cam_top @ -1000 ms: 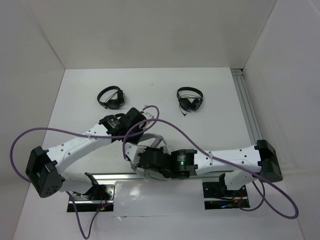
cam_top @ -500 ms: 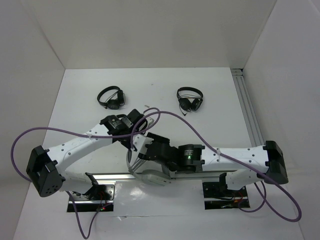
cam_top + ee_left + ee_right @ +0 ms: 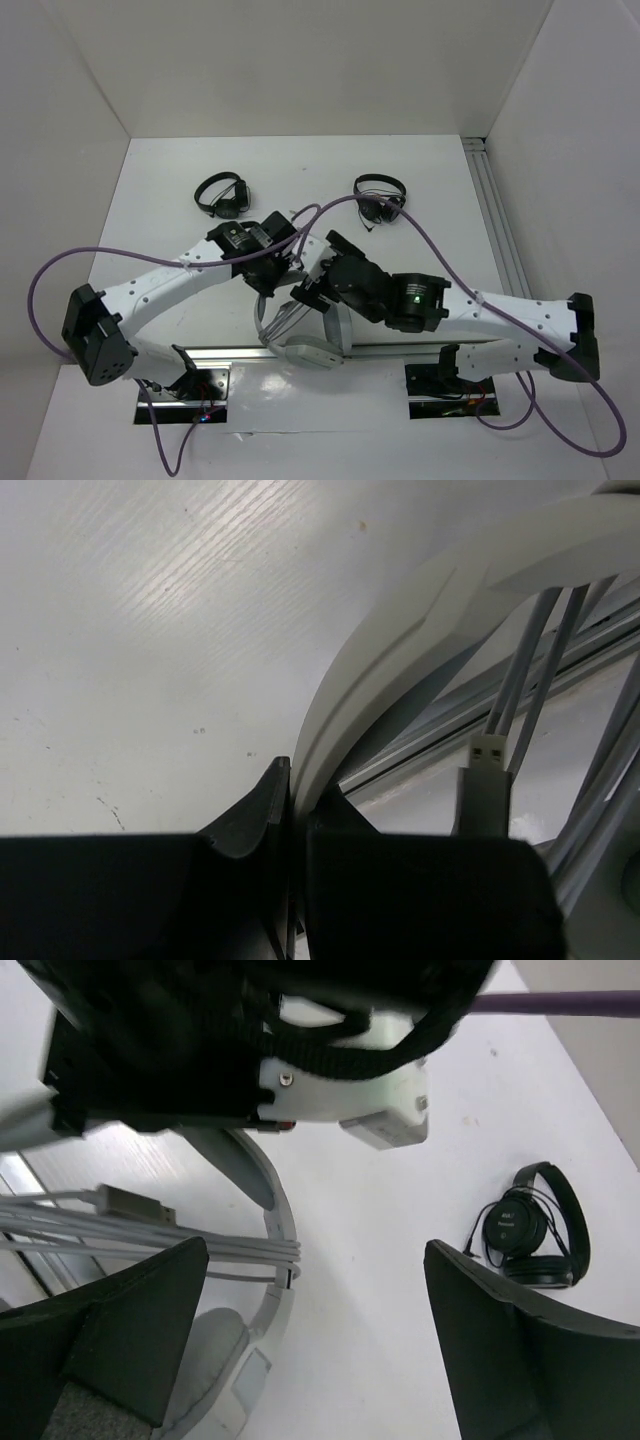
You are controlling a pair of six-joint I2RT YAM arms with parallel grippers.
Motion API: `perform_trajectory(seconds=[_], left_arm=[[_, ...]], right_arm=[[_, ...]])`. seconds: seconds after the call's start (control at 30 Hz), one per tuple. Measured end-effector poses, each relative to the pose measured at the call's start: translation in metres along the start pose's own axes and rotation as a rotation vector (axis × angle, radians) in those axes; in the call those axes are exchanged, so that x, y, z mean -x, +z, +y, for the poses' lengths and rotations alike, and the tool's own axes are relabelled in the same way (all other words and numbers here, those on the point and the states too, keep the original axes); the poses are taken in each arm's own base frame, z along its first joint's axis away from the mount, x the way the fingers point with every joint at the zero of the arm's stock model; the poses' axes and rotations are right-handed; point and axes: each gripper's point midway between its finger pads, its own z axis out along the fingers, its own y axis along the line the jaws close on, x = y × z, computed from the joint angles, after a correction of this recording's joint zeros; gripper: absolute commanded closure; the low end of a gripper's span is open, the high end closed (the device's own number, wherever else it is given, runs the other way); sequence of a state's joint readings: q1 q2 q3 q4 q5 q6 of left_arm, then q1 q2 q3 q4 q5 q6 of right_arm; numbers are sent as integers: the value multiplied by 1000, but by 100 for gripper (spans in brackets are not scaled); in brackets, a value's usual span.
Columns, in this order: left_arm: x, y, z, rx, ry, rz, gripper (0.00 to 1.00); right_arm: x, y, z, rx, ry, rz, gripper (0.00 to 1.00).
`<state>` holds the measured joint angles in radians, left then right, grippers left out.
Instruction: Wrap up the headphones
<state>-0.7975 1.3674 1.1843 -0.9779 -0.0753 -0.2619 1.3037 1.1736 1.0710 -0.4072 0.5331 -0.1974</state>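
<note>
Headphones (image 3: 303, 352), the large white pair, are clamped by their band in my left gripper (image 3: 297, 805). Its two fingers are pressed together on the thin edge of the white band (image 3: 400, 630), which arcs up and to the right from them in the wrist view.

My right gripper (image 3: 315, 1285) has its fingers spread wide with nothing between them. A second ago they were nearly together, and that gripper sat nearer and further left, low over the headphones. It now hangs just right of my left gripper, and the whole right arm has swung out to the right.

Several strands of the thin grey cable (image 3: 150, 1228) run side by side to the band, just beyond one of my open right fingers. The cable's plug (image 3: 128, 1202) lies on them.

With my right arm out of the way, the grey-padded earcup (image 3: 318, 356) is in plain sight. It hangs over the near edge of the table (image 3: 440, 190), above the metal rail (image 3: 225, 352) between my two bases. A second ago the arm hid part of it.

On the far side, well apart from all this, lie the left black headphones (image 3: 222, 195) and the right black headphones (image 3: 380, 200), both where they were.
</note>
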Motion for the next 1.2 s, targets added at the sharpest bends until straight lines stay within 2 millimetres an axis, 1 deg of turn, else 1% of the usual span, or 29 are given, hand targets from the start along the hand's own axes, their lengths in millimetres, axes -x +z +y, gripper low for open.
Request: perform_trajectory(seconds=[0.03,0.1,0.2,0.3,0.4,0.47,0.53,0.6,0.7,0.77,0.83,0.9,0.93,0.97,1.07,1.13,1.17,1.2], left_arm=[[2,1,0,4,0,5,100],[7,5,-1,10,-1,12,100],[22,10,-1,26,-2,15,100],[53,15,-4,47,-19,-9,100],[96,25,-12,54,-50,-54,100],[123,37,-18,55,-64,-74,100],[152,55,-28,51,-77,-97,100],[176,77,-38,42,-85,-121,100],[198,112,-51,27,-112,-117,100],[206,136,-59,9,-141,-108,100],[207,158,-67,-16,-172,-93,100],[203,173,-70,-25,-200,-68,100],[199,180,-73,-35,-221,-51,97],[199,182,-75,-41,-229,-46,97],[200,185,-74,-49,-278,-45,87],[204,186,-75,-56,-300,-60,75],[205,188,-75,-62,-309,-65,73],[205,191,-75,-67,-321,-70,64]], right_arm=[[4,-5,-3,3,17,-18,0],[13,-17,-10,3,65,-64,0],[30,-41,-27,-23,159,-141,0],[49,-66,-52,-79,269,-205,0],[67,-91,-82,-162,399,-233,0],[76,-106,-103,-241,497,-241,0],[78,-119,-119,-303,575,-248,0],[75,-129,-129,-340,628,-251,0],[67,-142,-137,-357,679,-253,0],[63,-148,-139,-356,700,-255,0],[59,-151,-140,-355,708,-249,0],[56,-153,-141,-354,718,-245,0],[55,-154,-141,-355,720,-243,0],[53,-154,-141,-357,721,-239,0],[52,-151,-136,-338,724,-230,0],[50,-148,-132,-322,720,-219,0],[49,-147,-130,-313,719,-214,0],[49,-147,-129,-310,720,-212,0]])
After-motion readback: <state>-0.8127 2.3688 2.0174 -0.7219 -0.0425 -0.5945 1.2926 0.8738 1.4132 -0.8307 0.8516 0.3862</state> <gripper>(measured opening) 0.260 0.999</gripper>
